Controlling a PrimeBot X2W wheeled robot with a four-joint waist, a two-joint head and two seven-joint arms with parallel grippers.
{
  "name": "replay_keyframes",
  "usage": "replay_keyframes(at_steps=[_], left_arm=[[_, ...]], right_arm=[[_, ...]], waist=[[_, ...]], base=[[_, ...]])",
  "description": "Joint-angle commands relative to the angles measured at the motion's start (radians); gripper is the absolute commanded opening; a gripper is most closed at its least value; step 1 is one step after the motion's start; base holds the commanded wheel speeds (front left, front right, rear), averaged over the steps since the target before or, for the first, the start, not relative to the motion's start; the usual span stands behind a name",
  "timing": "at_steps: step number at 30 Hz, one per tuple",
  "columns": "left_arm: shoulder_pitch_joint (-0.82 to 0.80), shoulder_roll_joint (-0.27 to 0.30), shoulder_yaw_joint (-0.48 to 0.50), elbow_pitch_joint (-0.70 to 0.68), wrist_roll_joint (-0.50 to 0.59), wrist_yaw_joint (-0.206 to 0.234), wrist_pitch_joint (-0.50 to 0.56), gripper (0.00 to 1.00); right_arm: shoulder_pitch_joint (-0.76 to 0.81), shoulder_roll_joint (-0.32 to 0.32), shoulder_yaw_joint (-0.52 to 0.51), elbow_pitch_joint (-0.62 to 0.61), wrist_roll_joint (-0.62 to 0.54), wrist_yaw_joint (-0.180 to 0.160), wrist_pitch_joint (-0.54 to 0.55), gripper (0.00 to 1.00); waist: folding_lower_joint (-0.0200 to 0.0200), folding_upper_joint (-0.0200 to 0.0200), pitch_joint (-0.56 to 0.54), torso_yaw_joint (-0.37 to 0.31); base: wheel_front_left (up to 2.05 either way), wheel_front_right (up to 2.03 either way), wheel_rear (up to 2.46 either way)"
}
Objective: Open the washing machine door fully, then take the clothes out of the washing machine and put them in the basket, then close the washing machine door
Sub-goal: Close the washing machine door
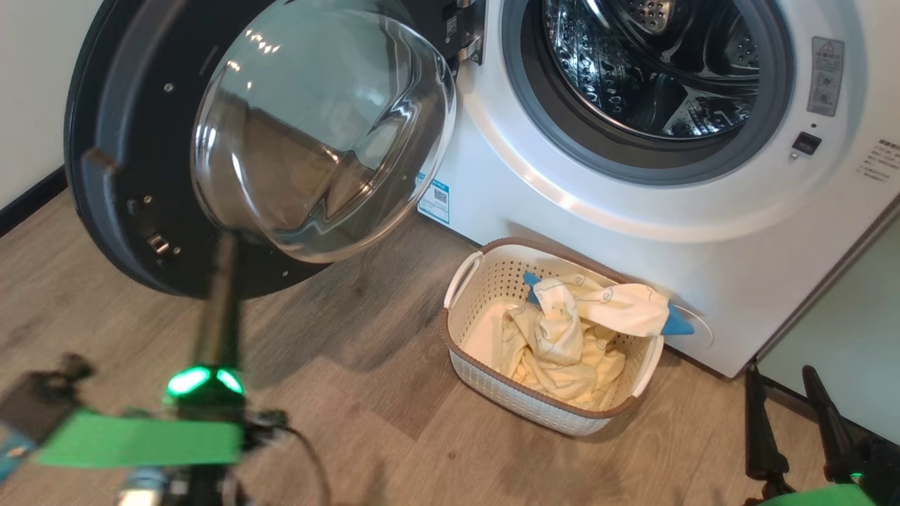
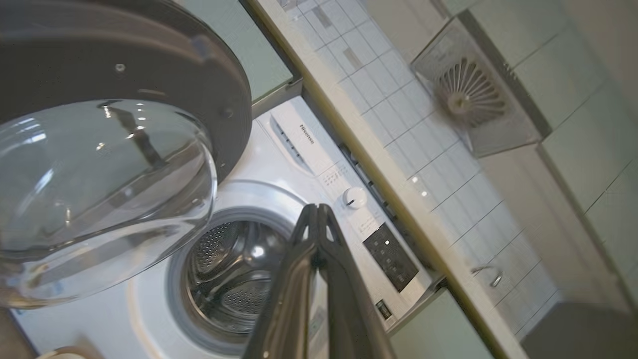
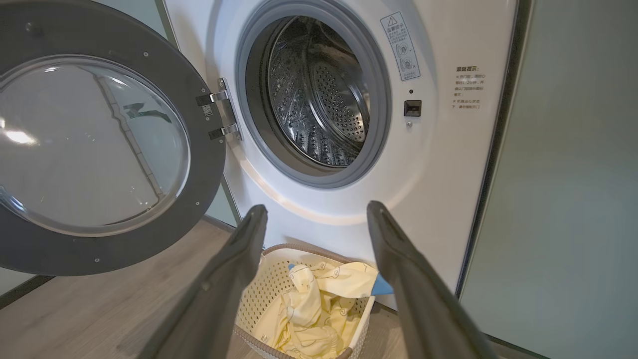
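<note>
Left gripper is clenched tight on nothing, its fingers pressed into one dark blade that rises just under the lower rim of the door, out to the hinge side of the machine; whether the tip touches the rim I cannot tell. Right gripper hangs released and empty, low in front of the machine's other side. The door stands swung wide from the machine on its hinges, the glass bowl bulging toward the robot. The drum looks bare, and the clothes lie heaped in the basket on the floor right against the machine's front, below the porthole, one blue part poking over the rim. So the closing looks like what remains. The door should handle as a stiff, fairly heavy slab that swings only about its hinges; the glass is slick and rounded, so a narrow fingertip would likely skid off it. A better bet is to push on the black rim at the edge farthest from the hinges, where leverage is best, and finish firmly so the latch catches on the machine.
</note>
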State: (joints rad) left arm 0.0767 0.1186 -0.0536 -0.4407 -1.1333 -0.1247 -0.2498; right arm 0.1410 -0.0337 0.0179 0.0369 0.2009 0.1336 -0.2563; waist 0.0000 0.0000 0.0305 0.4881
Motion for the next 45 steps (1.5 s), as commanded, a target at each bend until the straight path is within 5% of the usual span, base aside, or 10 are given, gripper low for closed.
replay_keyframes(at_steps=[1,7,14,24,34,45], left_arm=[[-0.054,0.024,0.074,-0.082,-0.067,-0.005,-0.007,0.0],[-0.079,0.063,0.26,-0.21,-0.283,-0.006,-0.011,0.0],[-0.145,0.16,0.442,-0.225,-0.382,-0.006,-0.009,0.0],[-0.341,0.393,0.62,0.114,-0.577,-0.006,0.092,0.0],[-0.571,0.602,0.553,0.648,-0.643,0.038,0.224,0.0],[-0.648,0.698,0.454,0.963,-0.668,0.175,0.403,0.0]], right_arm=[[-0.014,-0.017,0.014,-0.036,-0.012,-0.003,-0.005,1.0],[-0.008,-0.017,0.009,-0.041,-0.01,-0.003,-0.003,1.0],[-0.003,-0.017,0.003,-0.052,-0.012,-0.003,0.003,1.0],[-0.014,-0.017,0.008,-0.068,-0.028,-0.003,0.019,1.0],[-0.009,-0.017,0.008,-0.084,-0.046,-0.003,0.028,1.0],[-0.008,-0.017,-0.004,-0.119,-0.067,-0.003,0.056,1.0]], waist=[[0.0,0.0,-0.001,0.002],[0.0,0.0,-0.001,0.012],[0.0,0.0,0.006,0.028],[0.0,0.0,0.03,0.034],[0.0,0.0,0.033,0.012],[0.0,0.0,0.057,-0.056]], base=[[0.0,0.0,0.0],[0.0,0.0,0.0],[0.0,0.0,0.0],[0.0,0.0,0.0],[0.0,0.0,0.0],[0.0,0.0,0.0]])
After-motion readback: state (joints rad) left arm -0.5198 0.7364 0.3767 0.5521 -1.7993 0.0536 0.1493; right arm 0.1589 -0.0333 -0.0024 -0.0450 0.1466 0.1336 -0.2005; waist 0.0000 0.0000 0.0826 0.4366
